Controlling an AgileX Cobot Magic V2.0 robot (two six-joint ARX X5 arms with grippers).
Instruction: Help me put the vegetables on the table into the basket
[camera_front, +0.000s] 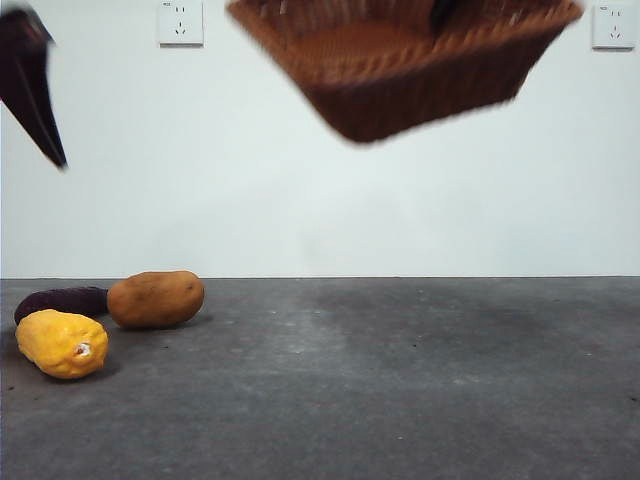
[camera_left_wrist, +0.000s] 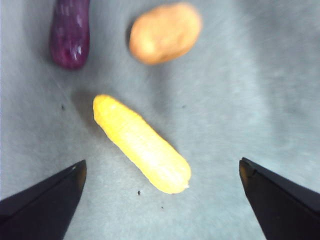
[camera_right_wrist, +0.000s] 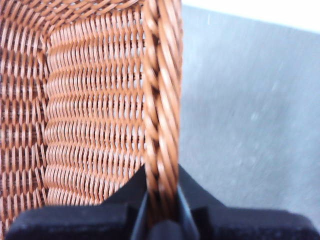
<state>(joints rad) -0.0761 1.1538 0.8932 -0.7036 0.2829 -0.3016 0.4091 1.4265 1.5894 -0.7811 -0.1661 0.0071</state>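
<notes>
The brown wicker basket (camera_front: 420, 70) hangs tilted in the air at the top of the front view, well above the table (camera_front: 400, 380). My right gripper (camera_right_wrist: 162, 200) is shut on its braided rim (camera_right_wrist: 162, 100). The yellow corn (camera_front: 62, 343), the tan potato (camera_front: 155, 299) and the dark purple eggplant (camera_front: 60, 300) lie close together on the table at the left. My left gripper (camera_left_wrist: 162, 167) is open and empty above the corn (camera_left_wrist: 142, 145), with the potato (camera_left_wrist: 165, 32) and the eggplant (camera_left_wrist: 70, 32) beyond it. Its black tip (camera_front: 35, 90) shows at the top left of the front view.
A white wall with two sockets (camera_front: 180, 22) stands behind the table. The dark grey table surface stretches to the right of the vegetables, below the raised basket.
</notes>
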